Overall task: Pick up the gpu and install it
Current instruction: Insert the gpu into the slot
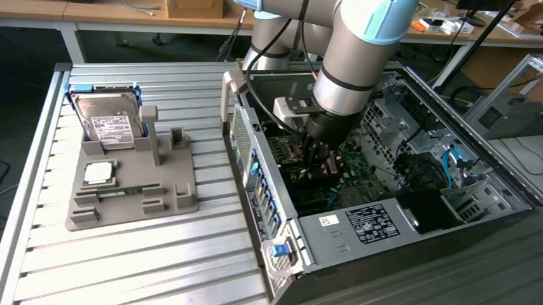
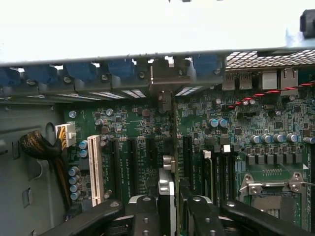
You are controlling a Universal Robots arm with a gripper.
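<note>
Silver-grey and thin, the gpu (image 2: 167, 196) shows edge-on in your wrist view, a narrow strip standing upright between the gripper (image 2: 170, 216) fingers (image 2: 142, 216), which are clamped against its two broad faces. Its long axis runs away from the wrist toward the case's rear wall, where its metal bracket (image 2: 165, 81) stands among the blue slot clips (image 2: 83, 71). Its broad faces are turned sideways, toward the white slot (image 2: 95, 169) on one side and the CPU socket (image 2: 270, 191) on the other. The card sits in line with the dark expansion slots on the green motherboard (image 2: 236, 128), running parallel to them; you cannot tell from here whether its lower edge is already seated.

In the exterior view, your arm (image 1: 352, 57) reaches down into the open computer case (image 1: 339, 241), and the gripper (image 1: 321, 159) is low inside it, just above the board, with the card hidden in shadow below it. Outside the case, on the exterior view's left, a grey fixture (image 1: 127, 203) lies on the slatted metal table (image 1: 127, 267). It holds a silver hard drive (image 1: 106, 121) standing at its far end, a CPU chip (image 1: 99, 171) lying flat, and a green memory stick (image 1: 123, 189) lying nearer the front.
</note>
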